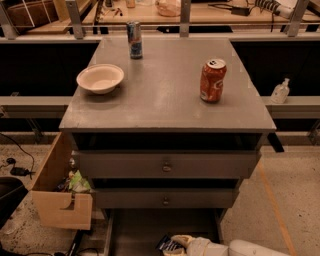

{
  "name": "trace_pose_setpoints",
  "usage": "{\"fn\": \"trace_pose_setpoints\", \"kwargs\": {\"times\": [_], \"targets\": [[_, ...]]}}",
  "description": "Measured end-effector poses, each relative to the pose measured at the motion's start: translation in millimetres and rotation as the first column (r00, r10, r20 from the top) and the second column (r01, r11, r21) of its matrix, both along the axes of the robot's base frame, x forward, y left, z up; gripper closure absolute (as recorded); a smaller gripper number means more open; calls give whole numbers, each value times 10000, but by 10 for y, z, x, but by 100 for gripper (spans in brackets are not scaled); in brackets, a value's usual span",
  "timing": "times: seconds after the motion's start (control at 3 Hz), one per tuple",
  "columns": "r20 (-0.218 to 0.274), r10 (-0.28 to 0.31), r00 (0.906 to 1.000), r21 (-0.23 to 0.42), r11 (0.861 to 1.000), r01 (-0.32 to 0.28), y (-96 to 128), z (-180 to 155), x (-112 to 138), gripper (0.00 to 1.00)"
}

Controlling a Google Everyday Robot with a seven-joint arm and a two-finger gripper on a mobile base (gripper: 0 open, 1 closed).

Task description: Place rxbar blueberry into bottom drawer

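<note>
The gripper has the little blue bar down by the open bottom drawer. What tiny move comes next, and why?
Probably lower a touch and let go. The gripper holds the small dark navy wrapper bar over the wide grey metal bottom drawer tray, which is pulled open, so the bar looks ready to drop in.

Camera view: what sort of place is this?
Probably a lab or workshop: a grey cabinet staged with an orange can and bowl, a cluttered workbench behind, the tool at the bottom drawer.
</note>
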State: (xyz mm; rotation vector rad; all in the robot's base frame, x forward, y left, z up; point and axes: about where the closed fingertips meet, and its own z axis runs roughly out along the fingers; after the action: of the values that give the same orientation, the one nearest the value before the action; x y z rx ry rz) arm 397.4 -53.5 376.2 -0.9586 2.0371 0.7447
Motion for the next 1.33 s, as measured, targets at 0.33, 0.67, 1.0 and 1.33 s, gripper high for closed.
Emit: {"fn": "trace_pose_setpoints", "kwargs": {"times": [0.33, 0.67, 1.0, 1.33], "targets": [[-7, 94, 10000, 109, 9999, -94, 40, -71, 52, 100], [254, 715, 9971, -69, 9974, -713, 25, -277, 300, 100], [161, 1570, 9875, -315, 9872, -1564, -48, -504, 682, 100], [-479, 2869, 9568, -705, 9545, -2898, -82, -959, 972, 100]]}}
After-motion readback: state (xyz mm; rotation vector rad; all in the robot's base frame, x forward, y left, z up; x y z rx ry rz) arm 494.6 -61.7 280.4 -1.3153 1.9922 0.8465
